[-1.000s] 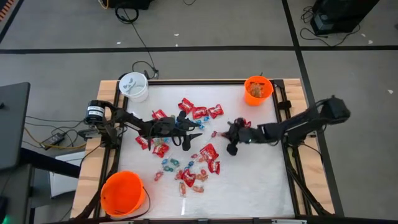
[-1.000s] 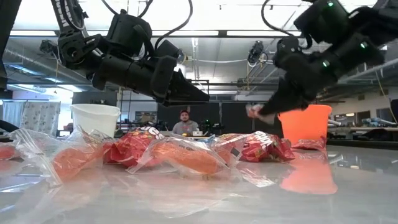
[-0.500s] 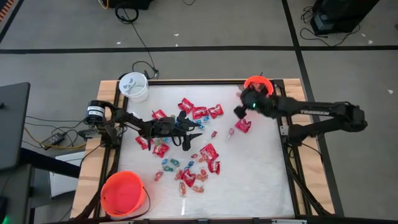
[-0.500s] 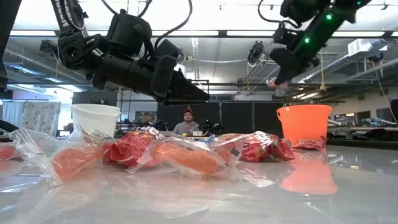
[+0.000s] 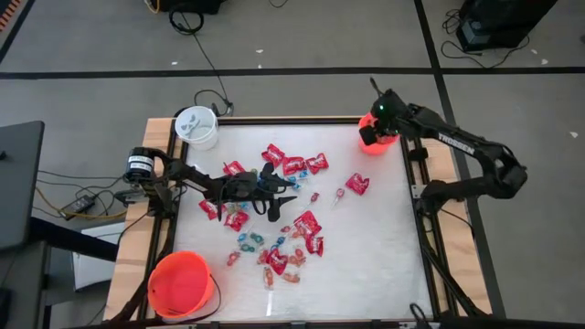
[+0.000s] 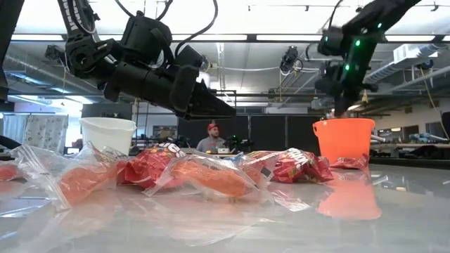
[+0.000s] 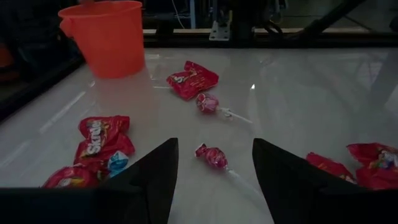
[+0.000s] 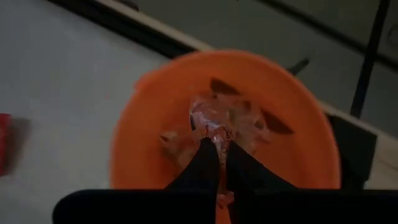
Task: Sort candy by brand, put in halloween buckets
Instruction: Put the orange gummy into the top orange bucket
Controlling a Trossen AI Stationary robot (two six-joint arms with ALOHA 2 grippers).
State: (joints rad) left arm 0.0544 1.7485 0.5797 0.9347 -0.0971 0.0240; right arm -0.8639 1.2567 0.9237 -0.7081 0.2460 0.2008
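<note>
Red packets, blue pieces and pink wrapped candy [image 5: 274,219] lie scattered mid-table. My left gripper [image 5: 292,192] hovers open and low over them, a pink lollipop [image 7: 211,157] lying on the table between its fingers. My right gripper [image 5: 370,135] hangs over the small orange bucket [image 5: 382,144] at the far right corner, shut on a pink clear-wrapped candy [image 8: 211,119]. Several more pieces lie inside that bucket. The white bucket [image 5: 196,128] stands at the far left, the larger orange bucket [image 5: 181,283] at the near left. My right gripper pinches the candy's wrapper [image 8: 214,134] between its two fingertips, which come from above and slant down. The candy hangs at the tips over the small orange bucket's mouth, clear of the table; which part of the wrapper is caught is hidden by the fingers.
A red packet [image 5: 357,184] and a lollipop [image 5: 339,195] lie apart from the pile toward the right. The table's near right quarter [image 5: 375,265] is bare white surface. Beyond the far edge, in the low view, a person [image 6: 211,137] sits in the room.
My right gripper has risen from the table's middle and swung toward the far right corner with the candy, tipping from nearly level to pointing down, and now hangs over the small orange bucket.
</note>
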